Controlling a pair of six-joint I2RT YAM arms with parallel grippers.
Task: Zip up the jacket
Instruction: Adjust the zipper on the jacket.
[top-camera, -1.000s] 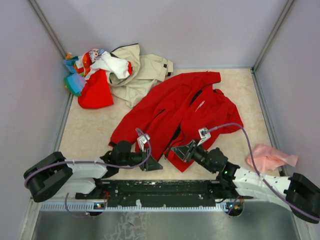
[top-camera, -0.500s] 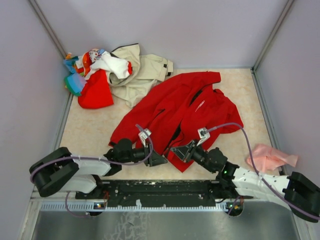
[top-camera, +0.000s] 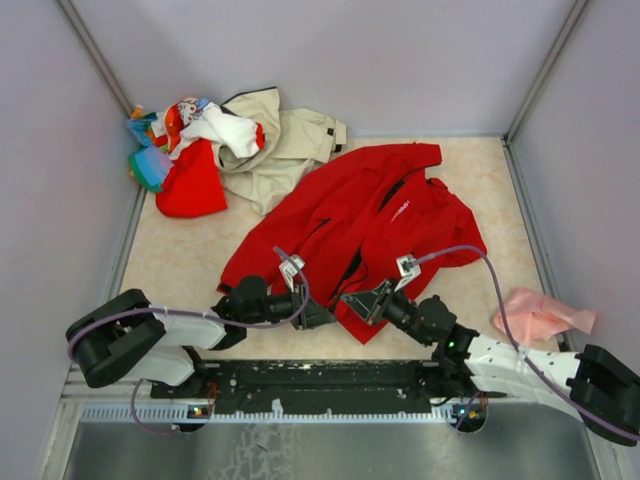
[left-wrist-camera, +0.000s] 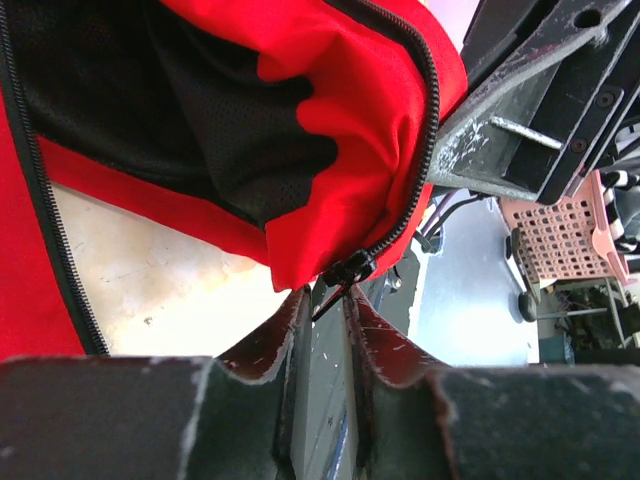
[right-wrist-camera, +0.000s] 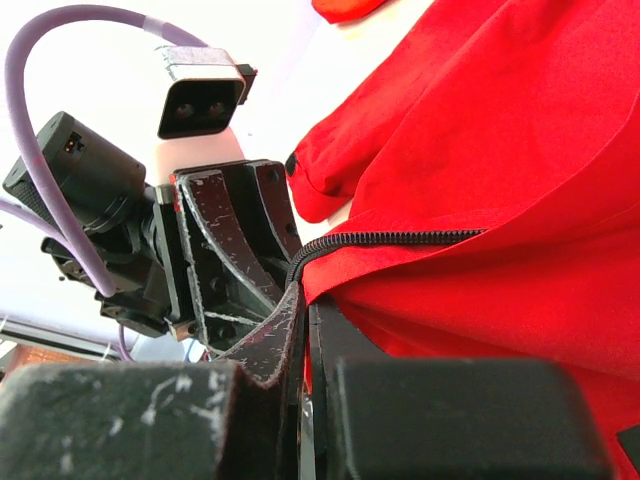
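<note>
Looking down from above, we see the table with the jacket lying rumpled across its middle, its near edge right at the two grippers. The front is unzipped, and the left wrist view shows black mesh lining inside. A beige jacket lies at the far side, just beyond the red one, and touches a heap of mixed clothes in the far left corner. A pink cloth sits well apart at the right edge.

The left arm lies low across the near left and the right arm across the near right. Their tips are just beside each other at the jacket's near edge.

The right gripper has its fingers pressed together on the jacket's bottom edge, and a line of zipper teeth runs out from just above them.

The left gripper has its fingers a narrow gap apart, directly under the bottom corner of a front panel. The zipper runs down that panel's edge to the slider, whose thin pull hangs at the mouth of the gap. We cannot tell whether the fingers pinch the pull or only touch it.
</note>
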